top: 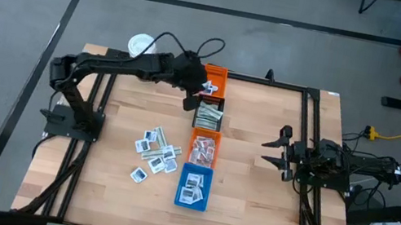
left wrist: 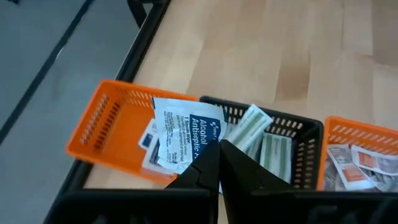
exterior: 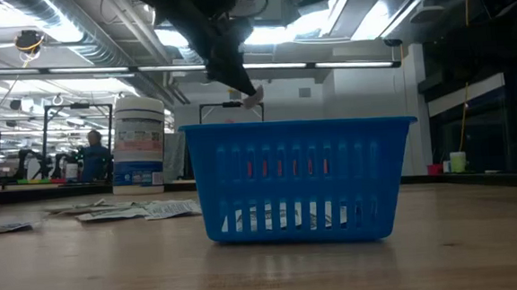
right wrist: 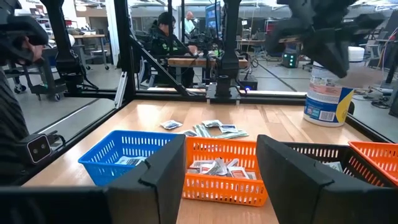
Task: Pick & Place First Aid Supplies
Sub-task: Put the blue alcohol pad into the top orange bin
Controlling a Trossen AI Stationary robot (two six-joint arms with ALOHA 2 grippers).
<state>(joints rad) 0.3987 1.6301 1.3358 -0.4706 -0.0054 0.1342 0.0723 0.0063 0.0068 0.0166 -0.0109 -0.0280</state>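
now packet (left wrist: 186, 134) between left fingers (left wrist: 205, 171)

High view: print on the loose packets (top: 156, 153) on the table (top: 255, 180) too small to read; contents of the blue bin (top: 194, 188) show only as pale flecks. Low view: the blue bin (exterior: 301, 180) blocks the bins behind it; the left arm is cut off by the top edge. Left wrist view: the closed fingers of the left pincer (left wrist: 221, 163) cover the lower corner of the alcohol wipe packet (left wrist: 186, 132); the near orange bin (left wrist: 360, 158) is cut by the edge. Right wrist view: the right pincer (right wrist: 221, 163) fingers hide parts of the bin row; the far orange bin (right wrist: 379, 155) is cropped.
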